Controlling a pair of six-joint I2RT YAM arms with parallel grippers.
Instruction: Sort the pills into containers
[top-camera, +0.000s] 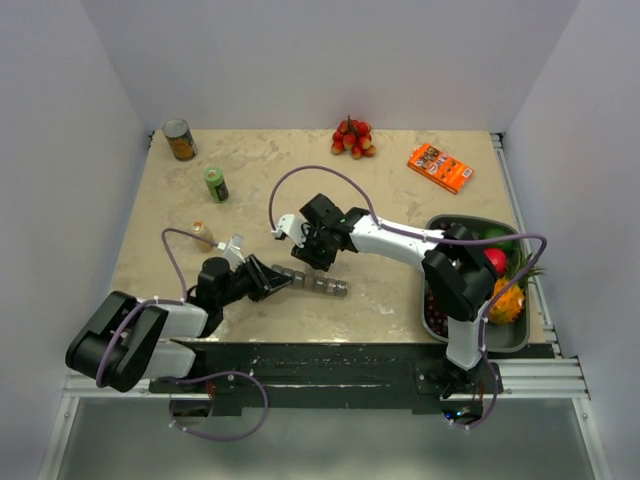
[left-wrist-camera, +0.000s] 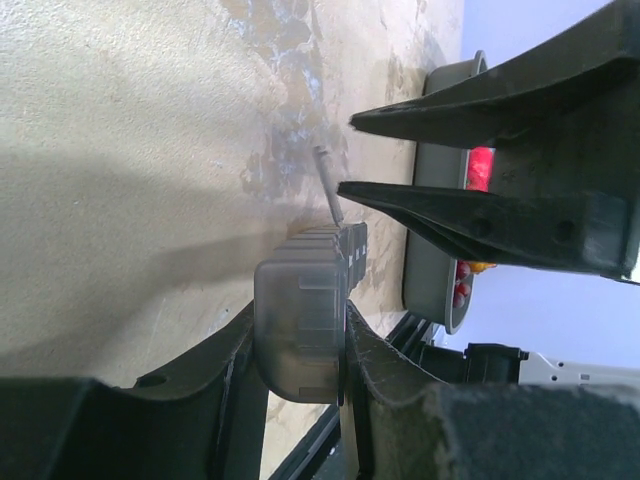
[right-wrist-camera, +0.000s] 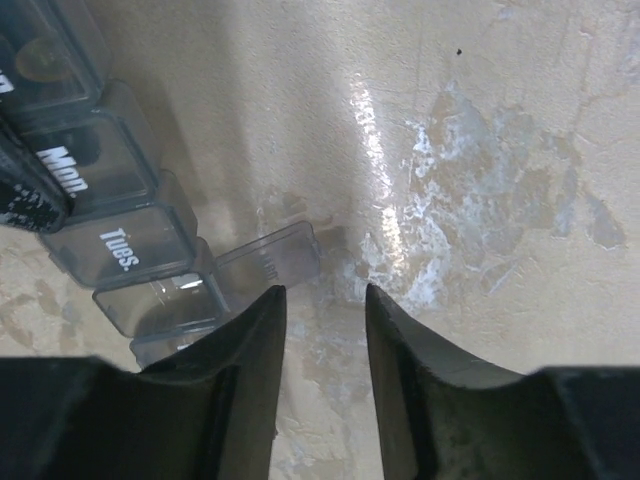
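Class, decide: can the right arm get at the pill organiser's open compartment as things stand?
Probably yes. The right gripper hangs just beside the open compartment, with nothing between them, and the left gripper clamps the pill organiser at its end.

- Smoky grey translucent plastic pill-organiser strip; white day lettering on the lids, "Mon" and "Tues." among them.
- Beige stone-look tabletop, marbled with pale grey-white blotches and faint brownish veins.
- Small round green bottle, brighter at the cap.
- Cylindrical tin can, silvery top, orange-brown label.
- Flat orange cardboard box, speckled with small dark and white print.
- Cluster of small glossy red fruit.
- Deep grey plastic tray; red, green and orange-yellow fruit inside, dark red at the near end.
- Thin mauve cables.
- Plain white walls.
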